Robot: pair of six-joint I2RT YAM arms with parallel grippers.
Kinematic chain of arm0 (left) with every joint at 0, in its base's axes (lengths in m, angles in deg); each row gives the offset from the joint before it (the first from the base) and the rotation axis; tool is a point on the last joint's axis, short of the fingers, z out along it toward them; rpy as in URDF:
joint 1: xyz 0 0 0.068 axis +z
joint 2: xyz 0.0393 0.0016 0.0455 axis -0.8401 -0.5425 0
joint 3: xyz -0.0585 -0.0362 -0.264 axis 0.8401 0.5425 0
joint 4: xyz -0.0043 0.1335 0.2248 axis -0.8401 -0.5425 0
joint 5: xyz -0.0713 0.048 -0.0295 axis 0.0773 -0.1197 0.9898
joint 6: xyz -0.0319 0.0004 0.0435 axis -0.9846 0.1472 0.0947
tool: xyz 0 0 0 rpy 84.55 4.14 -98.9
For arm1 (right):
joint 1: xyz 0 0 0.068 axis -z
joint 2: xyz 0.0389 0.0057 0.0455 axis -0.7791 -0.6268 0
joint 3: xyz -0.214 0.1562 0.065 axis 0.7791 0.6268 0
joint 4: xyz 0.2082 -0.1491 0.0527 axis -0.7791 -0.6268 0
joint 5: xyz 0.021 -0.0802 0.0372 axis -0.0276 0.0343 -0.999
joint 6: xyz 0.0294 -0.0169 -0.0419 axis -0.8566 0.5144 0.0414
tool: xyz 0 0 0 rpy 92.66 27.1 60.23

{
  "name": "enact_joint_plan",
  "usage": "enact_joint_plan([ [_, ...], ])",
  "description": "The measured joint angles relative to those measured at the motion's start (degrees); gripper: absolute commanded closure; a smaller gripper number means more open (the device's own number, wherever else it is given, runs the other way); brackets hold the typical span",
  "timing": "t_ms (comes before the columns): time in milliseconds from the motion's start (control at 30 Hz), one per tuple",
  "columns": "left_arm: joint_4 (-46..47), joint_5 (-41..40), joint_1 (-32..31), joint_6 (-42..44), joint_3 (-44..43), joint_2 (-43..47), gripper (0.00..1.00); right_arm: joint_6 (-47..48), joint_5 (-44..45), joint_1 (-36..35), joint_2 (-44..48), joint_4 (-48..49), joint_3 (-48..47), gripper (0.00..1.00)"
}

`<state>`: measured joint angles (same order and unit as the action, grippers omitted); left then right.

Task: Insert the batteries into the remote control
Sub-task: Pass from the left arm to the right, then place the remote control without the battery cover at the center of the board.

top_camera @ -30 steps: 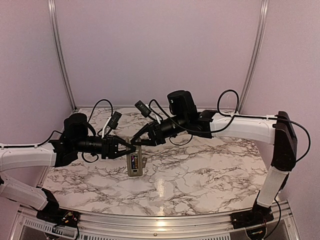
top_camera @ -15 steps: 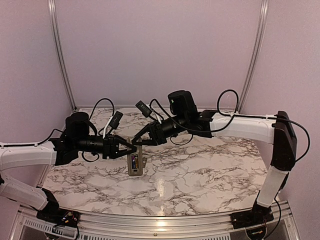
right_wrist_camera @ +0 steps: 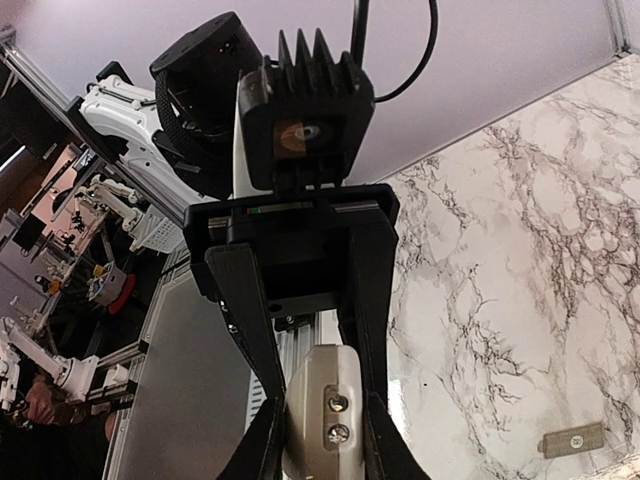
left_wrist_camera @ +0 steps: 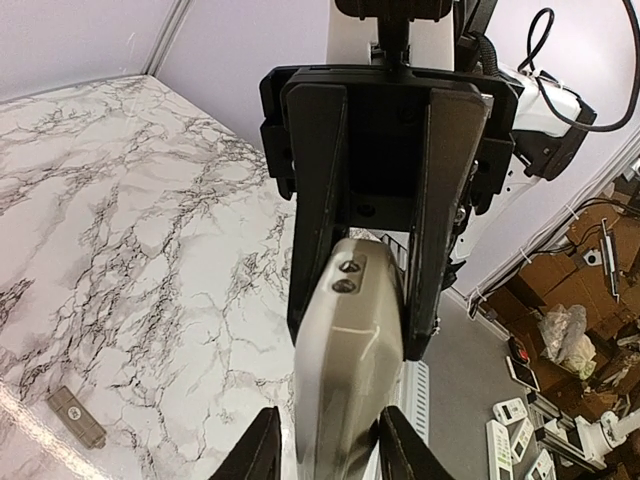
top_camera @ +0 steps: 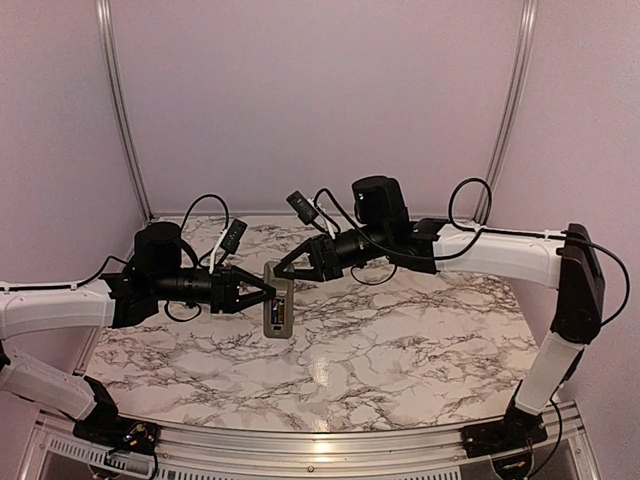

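1. the remote [top_camera: 278, 308] hangs tilted above the table [top_camera: 420, 340], between the two arms. the right gripper [top_camera: 286, 273] is closed on the end with two small screws, and the left gripper [top_camera: 262, 297] is opening further along the body. the right wrist view shows fingers pressed against its sides.
2. the batteries can't be made out one by one. from above, the remote's face shows a dark recess with a coloured patch, too small to tell whether both are seated, so it seems wisest to treat them as loose.
3. this looks like a handover or a re-grip. two arms on one stiff thing can fight each other, so let only one arm lead and avoid any twist or pull along the body.
4. as the left side lets go, make sure the other grip is firm and square on the sides — not just pinching a corner.
5. turn the recess upward and level it, so nothing can slide out.
6. a small grey lid [left_wrist_camera: 75, 417] lies flat on the table, well apart from the remote. it is probably the battery cover, and one gripper has to come free to fetch it.
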<state>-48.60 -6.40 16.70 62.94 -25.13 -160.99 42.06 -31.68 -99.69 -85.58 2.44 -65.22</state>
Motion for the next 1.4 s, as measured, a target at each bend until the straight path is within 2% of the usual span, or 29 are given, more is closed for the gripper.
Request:
enact_joint_plan([
  [133, 0.0, -0.2, 0.0, 0.0, 0.0, -0.2, 0.58, -1.1, 0.1, 0.6, 0.5, 0.7, 0.3, 1.0],
  [467, 2.6, 3.1, 0.1, -1.4, 0.8, -1.1, 0.59, -8.5, -0.8, 3.0, 2.4, 10.2, 3.8, 1.0],
  [600, 4.1, 4.2, 0.1, -2.1, 0.9, -1.2, 0.67, -11.6, -0.9, 3.1, 2.4, 14.3, 4.5, 1.0],
  [700, 5.2, 4.6, 0.1, -2.7, 0.9, -1.6, 0.81, -13.2, -1.0, 3.1, 2.4, 16.1, 5.0, 1.0],
  [733, 5.5, 4.8, 0.1, -2.8, 0.9, -1.7, 0.85, -13.6, -1.2, 3.1, 2.4, 16.5, 5.0, 0.97],
  [800, 6.4, 5.6, 0.0, -2.7, 0.9, -1.8, 0.95, -14.6, -1.5, 3.1, 2.4, 17.0, 5.1, 0.77],
  [867, 6.8, 6.0, 0.0, -3.1, 0.9, -1.9, 1.0, -14.9, -1.9, 3.1, 2.4, 17.4, 5.3, 0.6],
  [900, 6.9, 6.0, 0.0, -3.3, 0.9, -1.9, 1.0, -15.0, -1.9, 3.1, 2.4, 17.5, 5.3, 0.56],
  [1000, 7.0, 6.1, 0.0, -3.7, 0.9, -2.3, 1.0, -14.5, -2.7, 3.1, 2.4, 17.4, 5.3, 0.53],
  [1167, 7.0, 6.6, 0.0, -4.2, 0.9, -3.0, 1.0, -11.9, -4.1, 3.0, 2.4, 13.2, 5.3, 0.56],
  [1233, 7.0, 6.8, 0.0, -4.4, 0.9, -3.4, 1.0, -10.8, -4.5, 3.0, 2.4, 11.0, 5.0, 0.61],
  [1333, 7.2, 7.2, 0.0, -4.6, 0.9, -4.1, 1.0, -9.0, -4.6, 2.7, 2.0, 8.3, 3.9, 0.73],
  [1400, 7.5, 7.6, 0.0, -4.8, 0.9, -4.3, 1.0, -8.4, -4.6, 2.7, 1.7, 7.3, 3.6, 0.86],
])
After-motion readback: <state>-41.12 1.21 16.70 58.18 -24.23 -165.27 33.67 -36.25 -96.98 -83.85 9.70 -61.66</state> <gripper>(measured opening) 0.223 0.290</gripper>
